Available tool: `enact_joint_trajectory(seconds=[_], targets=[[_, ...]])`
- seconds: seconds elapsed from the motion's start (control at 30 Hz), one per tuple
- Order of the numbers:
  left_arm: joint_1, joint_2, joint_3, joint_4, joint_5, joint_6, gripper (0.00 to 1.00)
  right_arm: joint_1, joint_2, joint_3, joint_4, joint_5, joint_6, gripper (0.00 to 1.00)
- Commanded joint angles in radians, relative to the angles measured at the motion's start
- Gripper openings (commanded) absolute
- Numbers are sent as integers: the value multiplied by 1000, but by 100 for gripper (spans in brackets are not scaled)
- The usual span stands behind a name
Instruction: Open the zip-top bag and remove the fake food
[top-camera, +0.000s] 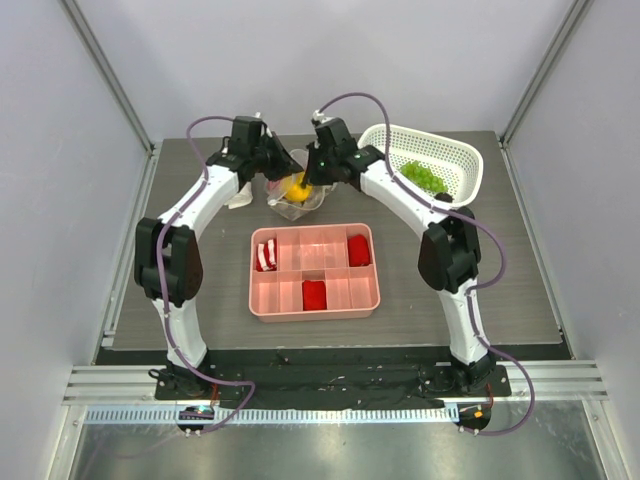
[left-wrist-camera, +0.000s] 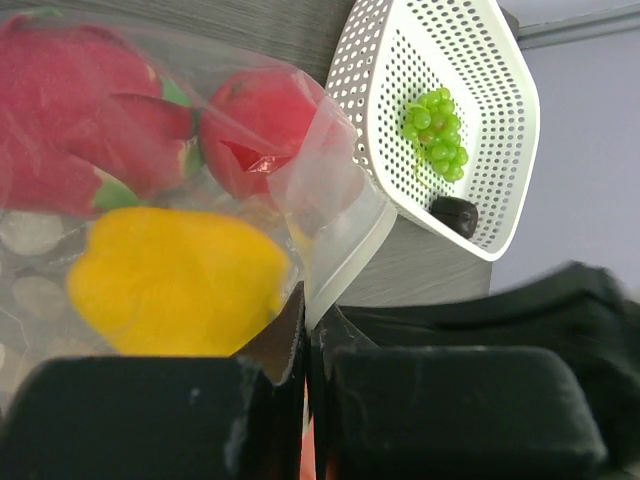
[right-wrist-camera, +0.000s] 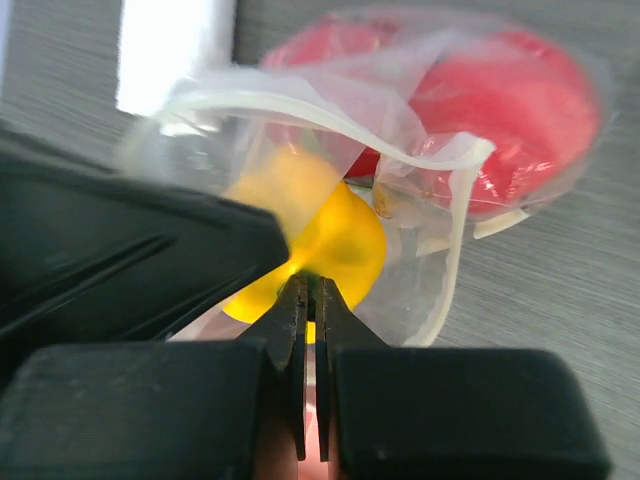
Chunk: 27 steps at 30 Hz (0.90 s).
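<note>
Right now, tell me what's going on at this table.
Both arms are working the zip-top bag. The left gripper is shut on the bag's edge, and the right gripper appears shut on the yellow pepper in its open mouth. The red pieces are inside the bag; green grapes lie in the white basket.

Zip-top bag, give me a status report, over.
Left gripper shut on zip-top bag edge. Right gripper shut on yellow pepper at open mouth. Red pieces inside. Nothing seen blocking.

Pink tray (top-camera: 345, 292) set mid-table, two red blocks (top-camera: 358, 249) and a striped piece (top-camera: 266, 254) kept in its compartments, white basket (top-camera: 470, 170) placed far right, white cloth (right-wrist-camera: 175, 50) laid behind.
</note>
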Motion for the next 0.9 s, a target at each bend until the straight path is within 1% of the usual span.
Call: enact_joint_trajectory(seconds=[0.0, 0.17, 0.3, 0.43, 0.57, 0.6, 0.67, 0.7, 0.77, 0.87], targets=[[-4, -57, -3, 13, 16, 29, 0, -16, -132, 69, -33, 45, -26, 1], [-1, -46, 27, -2, 7, 33, 0, -26, -171, 124, -137, 26, -21, 1], [-1, -37, 53, -7, 7, 24, 0, -57, -247, 95, -180, 8, -1, 1], [1, -36, 53, 1, 15, 13, 0, -161, -313, 66, -189, -15, 45, 1], [-3, -49, 45, -7, 12, 9, 0, -256, -326, 48, -196, 40, 43, 1], [-1, -62, 44, -7, 12, 4, 0, -278, -326, 42, -196, 107, 42, 1], [-1, -79, 30, -2, 7, -8, 0, -332, -310, 20, -193, 175, 25, 1], [-4, -101, 25, 3, 1, -13, 0, -351, -295, 19, -191, 231, 1, 1], [-3, -114, 21, 10, -7, -22, 0, -405, -242, 19, -176, 273, -19, 1], [-4, -123, 28, 16, 6, -52, 0, -450, -170, 23, -131, 316, -58, 1]])
